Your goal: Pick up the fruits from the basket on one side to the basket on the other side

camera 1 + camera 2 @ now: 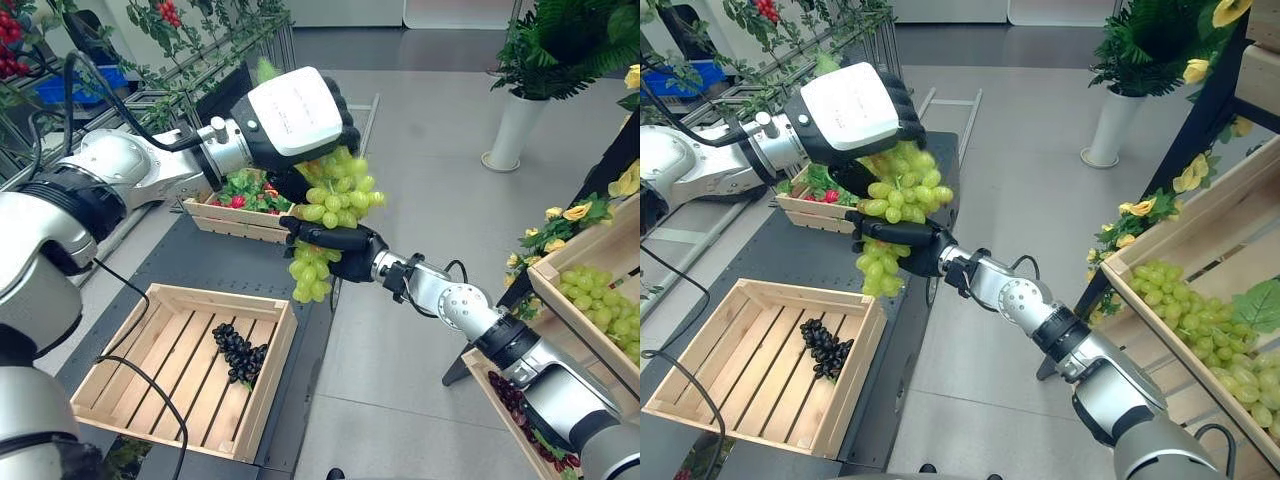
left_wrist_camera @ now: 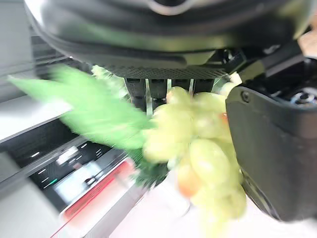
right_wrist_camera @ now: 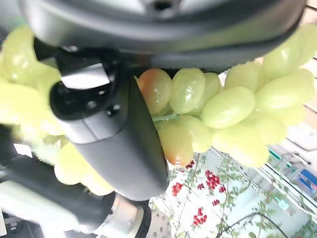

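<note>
Left eye view: purple grapes (image 1: 239, 352) in wooden crate (image 1: 120, 400).

Lower left: crate (image 1: 268, 372) holding grapes (image 1: 239, 352). Centre: bunch (image 1: 335, 205) between both hands, left hand (image 1: 300, 115) above right hand (image 1: 335, 250).

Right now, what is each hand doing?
Left hand: opening to release the green grapes.
Right hand: closed on the same bunch.

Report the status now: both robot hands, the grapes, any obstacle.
Left robot hand opening, right robot hand shut on green grape bunch, mid-air. Wooden crate below holds dark grapes. Nothing in the way.
</note>
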Tool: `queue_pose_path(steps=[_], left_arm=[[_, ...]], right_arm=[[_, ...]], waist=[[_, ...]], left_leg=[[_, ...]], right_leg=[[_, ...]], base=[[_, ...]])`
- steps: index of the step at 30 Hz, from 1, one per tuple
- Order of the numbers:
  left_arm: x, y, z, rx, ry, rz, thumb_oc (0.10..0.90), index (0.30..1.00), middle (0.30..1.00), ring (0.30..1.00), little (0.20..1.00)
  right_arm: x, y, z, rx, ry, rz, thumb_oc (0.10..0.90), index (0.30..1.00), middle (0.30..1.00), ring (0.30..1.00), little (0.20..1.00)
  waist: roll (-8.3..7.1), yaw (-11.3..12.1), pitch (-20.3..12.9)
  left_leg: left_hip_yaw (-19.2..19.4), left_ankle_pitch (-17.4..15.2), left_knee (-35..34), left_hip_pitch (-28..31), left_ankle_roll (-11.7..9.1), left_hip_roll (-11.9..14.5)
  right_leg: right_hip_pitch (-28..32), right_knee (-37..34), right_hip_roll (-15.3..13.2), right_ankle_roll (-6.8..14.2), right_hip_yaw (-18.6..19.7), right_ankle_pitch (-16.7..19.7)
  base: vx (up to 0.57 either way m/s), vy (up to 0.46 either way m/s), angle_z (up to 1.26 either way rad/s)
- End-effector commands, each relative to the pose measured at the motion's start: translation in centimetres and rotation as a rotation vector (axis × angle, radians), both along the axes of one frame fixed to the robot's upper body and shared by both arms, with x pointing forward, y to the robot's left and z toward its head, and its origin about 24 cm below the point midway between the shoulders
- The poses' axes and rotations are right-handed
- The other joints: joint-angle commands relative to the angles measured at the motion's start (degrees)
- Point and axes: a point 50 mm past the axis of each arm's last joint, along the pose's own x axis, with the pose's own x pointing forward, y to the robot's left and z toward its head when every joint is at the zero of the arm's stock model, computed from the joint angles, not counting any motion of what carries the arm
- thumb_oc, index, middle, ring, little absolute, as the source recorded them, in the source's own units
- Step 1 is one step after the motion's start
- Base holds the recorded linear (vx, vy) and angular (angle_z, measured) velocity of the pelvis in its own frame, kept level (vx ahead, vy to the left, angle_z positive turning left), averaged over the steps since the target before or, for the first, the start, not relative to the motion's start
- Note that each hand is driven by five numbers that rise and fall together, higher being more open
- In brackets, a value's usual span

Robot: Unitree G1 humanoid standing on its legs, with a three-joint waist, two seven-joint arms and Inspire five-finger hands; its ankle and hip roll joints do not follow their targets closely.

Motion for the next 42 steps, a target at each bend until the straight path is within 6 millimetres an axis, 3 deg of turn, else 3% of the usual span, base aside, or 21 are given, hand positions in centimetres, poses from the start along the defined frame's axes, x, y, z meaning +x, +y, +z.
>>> queue_pose_path(steps=[1,6,11,20,23,24,25,27,30,32,37,42], left_arm=[[0.5,6.6,3.3,-0.150,-0.181,0.326,0.800,0.900,0.900,0.900,0.900],[0.5,7.1,2.3,-0.180,-0.150,0.347,0.800,0.900,0.900,0.900,0.900],[0.4,7.6,1.6,-0.227,-0.139,0.383,0.800,0.900,0.900,0.900,0.900],[-0.4,9.4,-1.1,-0.345,-0.101,0.448,0.800,0.900,0.900,0.900,0.900],[-0.7,10.1,-1.9,-0.541,-0.077,0.458,0.800,0.900,0.900,0.900,0.900],[-0.8,10.4,-2.8,-0.713,-0.043,0.456,0.800,0.900,0.900,0.900,0.900],[-0.8,10.4,-2.9,-0.714,-0.042,0.457,0.800,0.900,0.900,0.900,0.900],[-1.0,10.1,-5.3,-0.984,0.051,0.434,0.800,0.900,0.900,0.900,0.900],[-1.2,9.5,-7.6,-1.185,0.150,0.406,0.800,0.900,0.900,0.900,0.900],[-1.5,8.8,-10.3,-1.414,0.264,0.387,0.800,0.900,0.900,0.900,0.900],[-2.9,5.9,-17.5,-1.906,0.523,0.351,0.800,0.900,0.900,0.900,0.900],[-5.3,3.4,-22.3,-2.080,0.744,0.366,0.800,0.900,0.900,0.900,0.900]], right_arm=[[3.0,-4.9,7.3,0.199,-0.279,-0.129,0.400,0.300,0.300,0.300,0.300],[4.4,-8.3,6.8,0.088,-0.251,-0.197,0.400,0.300,0.300,0.300,0.300],[5.3,-11.6,7.3,-0.108,-0.340,-0.395,0.400,0.300,0.300,0.300,0.300],[4.2,-12.4,6.6,-0.437,-0.493,-0.482,0.400,0.300,0.300,0.300,0.300],[3.8,-12.7,6.5,-0.565,-0.567,-0.473,0.400,0.300,0.300,0.300,0.300],[3.5,-12.8,6.3,-0.686,-0.641,-0.457,0.400,0.300,0.300,0.300,0.300],[3.5,-12.7,6.3,-0.686,-0.642,-0.456,0.400,0.300,0.300,0.300,0.300],[2.9,-12.4,6.3,-0.840,-0.747,-0.421,0.400,0.300,0.300,0.300,0.300],[2.4,-12.2,6.4,-0.909,-0.816,-0.410,0.400,0.300,0.300,0.300,0.300],[1.9,-11.8,6.9,-0.939,-0.879,-0.412,0.400,0.300,0.300,0.300,0.300],[0.2,-10.2,6.1,-0.727,-0.837,-0.345,0.400,0.300,0.300,0.300,0.300],[-2.7,-10.6,4.5,-0.544,-0.763,-0.258,0.400,0.300,0.300,0.300,0.300]], waist=[[-1.14,0.73,-7.45],[-1.50,0.51,-7.71],[-2.06,-0.04,-7.59],[-2.45,-1.57,-6.86],[-2.81,-1.95,-6.59],[-3.03,-2.12,-6.34],[-2.97,-2.15,-6.44],[-3.63,-2.52,-6.11],[-4.20,-2.85,-6.09],[-4.49,-3.17,-5.83],[-5.10,-3.94,-4.99],[-5.49,-5.36,-4.33]], left_leg=[[2.44,-2.73,-0.46,0.82,-1.95,-0.47],[2.53,-3.07,-0.46,1.26,-1.99,-0.34],[3.01,-3.24,-0.46,1.52,-1.86,-0.15],[4.27,-3.41,-0.46,1.78,-1.35,0.13],[4.72,-3.47,-0.46,1.81,-1.19,0.21],[4.81,-3.62,-0.46,2.03,-1.10,0.24],[4.82,-3.54,-0.46,1.89,-1.10,0.23],[4.92,-3.71,-0.46,2.04,-0.85,0.28],[4.96,-3.78,-0.46,1.93,-0.64,0.27],[4.99,-3.92,-0.46,2.11,-0.43,0.29],[5.20,-4.31,-0.46,2.30,-0.03,0.41],[6.87,-4.85,-0.46,2.54,0.21,0.78]], right_leg=[[-0.01,-0.07,-2.14,1.80,1.91,2.78],[0.23,-0.07,-1.93,1.61,2.44,2.77],[0.21,-0.07,-1.53,1.23,3.68,2.92],[-0.06,-0.07,-0.98,0.86,6.10,3.27],[-0.20,-0.07,-0.83,0.75,6.79,3.35],[-0.08,-0.07,-0.73,0.71,7.22,3.28],[-0.23,-0.07,-0.74,0.70,7.23,3.36],[-0.20,-0.07,-0.49,0.57,8.10,3.23],[-0.46,-0.07,-0.19,0.32,8.91,3.24],[-0.41,-0.07,0.08,0.14,9.68,3.23],[-0.52,-0.07,0.68,-0.21,11.16,3.24],[-1.00,-0.07,1.11,0.05,12.81,3.60]], base=[[0.03,0.012,0.03],[0.01,0.015,-0.04],[0.01,0.014,-0.06],[0.00,0.016,-0.13],[0.00,0.011,-0.14],[0.00,0.006,-0.09],[0.00,0.007,-0.13],[0.00,0.004,-0.11],[0.01,0.006,-0.05],[0.01,0.022,-0.12],[0.01,0.045,-0.18],[0.02,0.054,-0.18]])
